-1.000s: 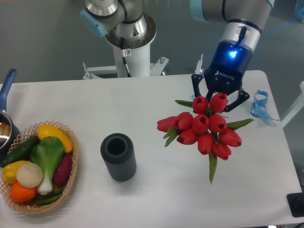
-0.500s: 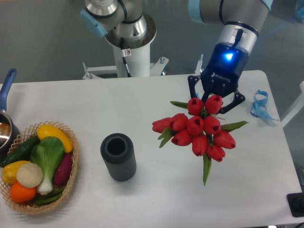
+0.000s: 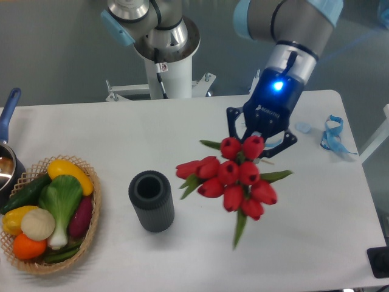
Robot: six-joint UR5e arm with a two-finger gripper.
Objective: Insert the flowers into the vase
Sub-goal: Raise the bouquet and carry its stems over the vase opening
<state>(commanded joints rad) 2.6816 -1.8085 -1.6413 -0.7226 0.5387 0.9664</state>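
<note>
The flowers (image 3: 234, 176), a bunch of red tulips with green leaves and stems, hang above the table right of centre, their blooms facing the camera. My gripper (image 3: 258, 143) sits just behind the bunch and is shut on it; the blooms hide the fingertips. The vase (image 3: 151, 201), a dark grey ribbed cylinder with a round open mouth, stands upright on the table to the left of the bunch, apart from it.
A wicker basket (image 3: 91, 228) of vegetables sits at the front left, with a pot (image 3: 7, 161) at the left edge. A blue ribbon (image 3: 332, 135) lies at the right side. The robot base (image 3: 165, 55) stands behind the table.
The gripper has carried the flowers leftward, closer to the vase. The vase and basket have not moved.
</note>
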